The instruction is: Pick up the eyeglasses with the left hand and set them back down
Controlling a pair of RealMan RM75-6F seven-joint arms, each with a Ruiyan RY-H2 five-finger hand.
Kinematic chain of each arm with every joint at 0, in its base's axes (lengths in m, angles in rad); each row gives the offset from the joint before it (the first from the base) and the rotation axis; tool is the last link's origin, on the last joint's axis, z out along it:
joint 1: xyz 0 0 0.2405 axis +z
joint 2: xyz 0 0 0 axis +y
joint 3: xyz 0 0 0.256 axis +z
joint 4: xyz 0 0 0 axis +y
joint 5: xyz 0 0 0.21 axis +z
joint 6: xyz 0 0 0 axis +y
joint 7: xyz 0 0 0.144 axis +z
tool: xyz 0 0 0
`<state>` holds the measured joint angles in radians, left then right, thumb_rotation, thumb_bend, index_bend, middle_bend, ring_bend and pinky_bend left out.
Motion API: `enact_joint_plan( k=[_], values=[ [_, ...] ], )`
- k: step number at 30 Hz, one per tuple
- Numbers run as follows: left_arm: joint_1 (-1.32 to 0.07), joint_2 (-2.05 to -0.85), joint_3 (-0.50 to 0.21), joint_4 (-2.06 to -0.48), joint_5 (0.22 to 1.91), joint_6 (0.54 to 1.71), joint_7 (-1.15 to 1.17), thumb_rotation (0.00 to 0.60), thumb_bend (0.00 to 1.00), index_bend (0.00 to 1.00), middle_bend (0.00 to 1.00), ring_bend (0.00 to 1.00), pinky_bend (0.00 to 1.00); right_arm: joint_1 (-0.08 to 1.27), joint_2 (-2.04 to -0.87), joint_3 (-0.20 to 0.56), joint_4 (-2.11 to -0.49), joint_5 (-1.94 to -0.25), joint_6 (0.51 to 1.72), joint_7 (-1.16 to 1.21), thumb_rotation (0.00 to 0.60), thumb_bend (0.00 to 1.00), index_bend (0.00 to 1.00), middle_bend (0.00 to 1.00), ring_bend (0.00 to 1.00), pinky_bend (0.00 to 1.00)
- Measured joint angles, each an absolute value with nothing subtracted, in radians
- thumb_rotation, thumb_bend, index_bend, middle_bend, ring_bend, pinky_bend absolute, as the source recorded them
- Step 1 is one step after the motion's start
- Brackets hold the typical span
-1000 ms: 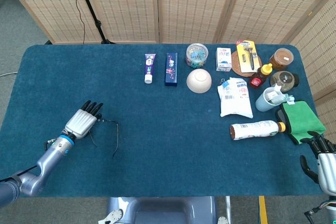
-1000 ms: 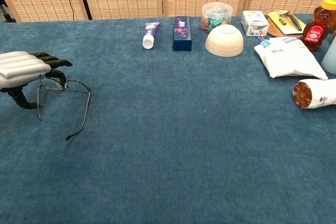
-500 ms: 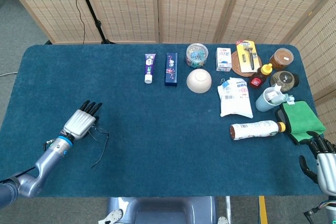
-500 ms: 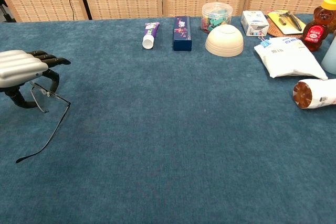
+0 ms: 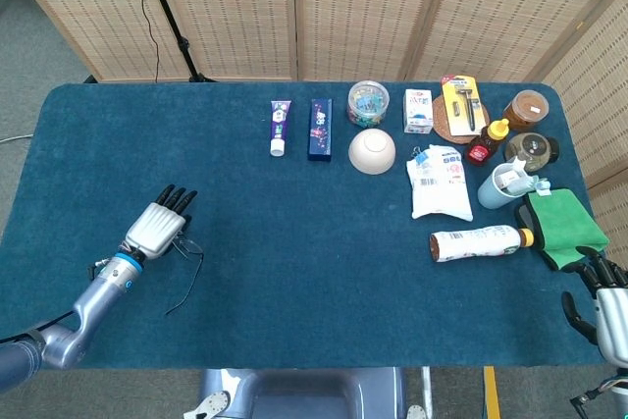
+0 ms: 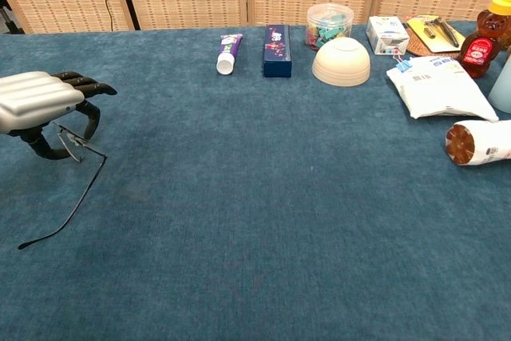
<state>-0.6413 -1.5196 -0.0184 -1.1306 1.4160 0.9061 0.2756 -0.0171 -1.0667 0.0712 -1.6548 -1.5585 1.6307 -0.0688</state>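
The thin wire-framed eyeglasses (image 6: pixel 70 143) hang tilted under my left hand (image 6: pixel 36 100) at the table's left side. The thumb and fingers pinch the frame near a lens, and one long temple trails down to the cloth towards the near edge. In the head view the left hand (image 5: pixel 155 228) shows knuckles up with the eyeglasses (image 5: pixel 186 254) beside and below it. Part of the frame is hidden beneath the palm. My right hand (image 5: pixel 601 293) sits at the bottom right corner, off the table's near edge, fingers apart and holding nothing.
Along the back stand a toothpaste tube (image 5: pixel 280 127), a blue box (image 5: pixel 320 129), a cream bowl (image 5: pixel 372 151) and a clip jar (image 5: pixel 368 102). At the right lie a white pouch (image 5: pixel 439 182), a bottle on its side (image 5: pixel 476 242) and a green cloth (image 5: pixel 561 228).
The eyeglasses went from lying flat with both temples spread to hanging tilted from the left hand. The hand shifted slightly towards the far right, then rose a little. The right hand stayed put.
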Motion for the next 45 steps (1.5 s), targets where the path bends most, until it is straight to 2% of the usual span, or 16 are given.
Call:
enact_joint_plan(
  k=[6,14,16,20,27,33,45],
  values=[
    [-0.658,-1.537,-0.035,-1.136,1.416,0.911,0.287,0.6,0.26,0.5,0.07,0.0,0.0,-0.019,-1.067,0.072,-1.651,-1.555,1.632,-0.066,0.6,0.43,0.38,0.23,0.31,0.38],
    [-0.7,-1.571,-0.059,-1.135,1.413,0.887,0.31,0.6,0.24,0.38,0.07,0.0,0.0,-0.023,-1.067,0.073,-1.646,-1.553,1.636,-0.059,0.6,0.43,0.38,0.23,0.31,0.38],
    [-0.708,-1.579,-0.066,-1.139,1.41,0.885,0.311,0.6,0.24,0.34,0.07,0.0,0.0,-0.025,-1.066,0.073,-1.646,-1.554,1.64,-0.058,0.6,0.43,0.38,0.23,0.31,0.38],
    [-0.714,-1.581,-0.073,-1.167,1.411,0.895,0.316,0.6,0.24,0.17,0.01,0.0,0.0,-0.029,-1.063,0.072,-1.646,-1.555,1.646,-0.055,0.6,0.43,0.38,0.23,0.31,0.38],
    [-0.706,-1.53,-0.064,-1.257,1.392,0.89,0.341,0.6,0.24,0.06,0.0,0.0,0.0,-0.03,-1.063,0.073,-1.645,-1.56,1.649,-0.049,0.6,0.43,0.38,0.23,0.31,0.38],
    [-0.666,-1.484,-0.058,-1.319,1.396,0.966,0.325,0.6,0.24,0.05,0.0,0.0,0.0,-0.028,-1.065,0.073,-1.641,-1.563,1.647,-0.045,0.6,0.43,0.38,0.23,0.31,0.38],
    [-0.59,-1.372,-0.004,-1.487,1.552,1.159,0.257,0.6,0.24,0.06,0.0,0.0,0.0,-0.016,-1.074,0.074,-1.645,-1.582,1.642,-0.05,0.6,0.43,0.38,0.23,0.31,0.38]
  ],
)
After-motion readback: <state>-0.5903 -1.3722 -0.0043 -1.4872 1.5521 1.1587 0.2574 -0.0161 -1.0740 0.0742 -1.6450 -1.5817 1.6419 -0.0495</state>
